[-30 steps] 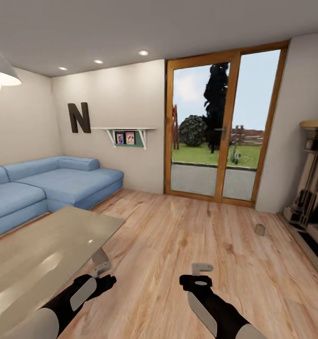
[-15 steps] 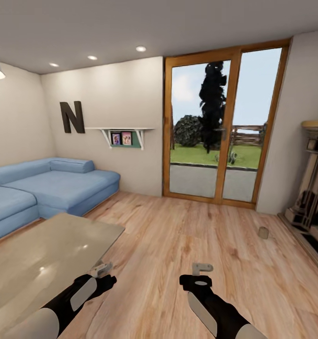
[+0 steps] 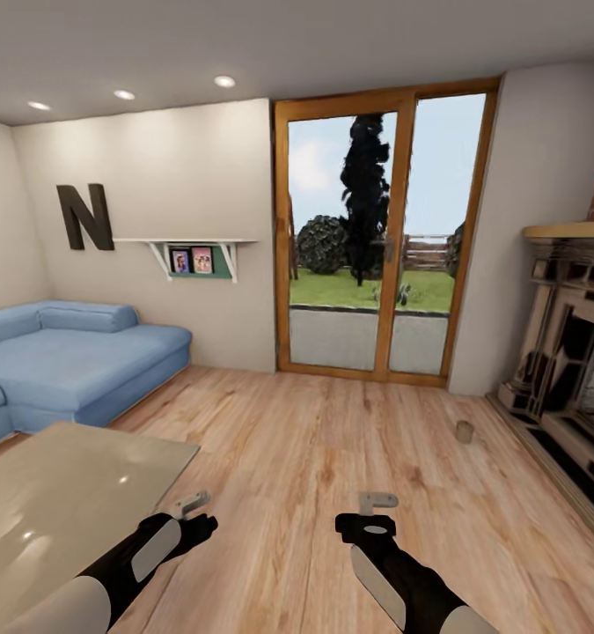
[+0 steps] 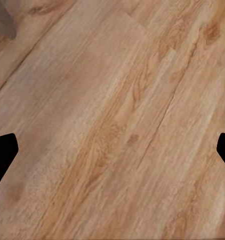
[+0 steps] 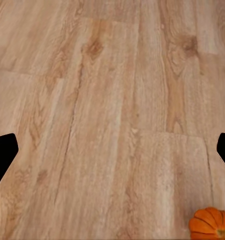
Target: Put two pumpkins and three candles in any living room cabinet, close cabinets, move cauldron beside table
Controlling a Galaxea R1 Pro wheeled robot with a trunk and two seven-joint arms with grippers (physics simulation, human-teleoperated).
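Observation:
A small grey-beige candle (image 3: 464, 431) stands on the wooden floor near the fireplace, well ahead and to the right of my right gripper (image 3: 377, 502). The glass-topped table (image 3: 59, 493) lies at lower left, its corner just beside my left gripper (image 3: 191, 506). Both grippers hover low over bare floor, open and empty. In the right wrist view a bright-orange ribbed pumpkin (image 5: 211, 223) sits on the floor at the frame's edge, off to one side of the open right gripper (image 5: 112, 155). The left wrist view has floorboards between the spread fingers of the left gripper (image 4: 112, 155).
A blue corner sofa (image 3: 68, 361) fills the left side behind the table. A wood-framed glass patio door (image 3: 376, 246) is straight ahead. A fireplace (image 3: 569, 352) with a raised hearth lines the right wall. Open floor stretches between them.
The whole view has swung to the right: sofa, table and door slid leftward and more of the fireplace came in. Both arms hold the same pose.

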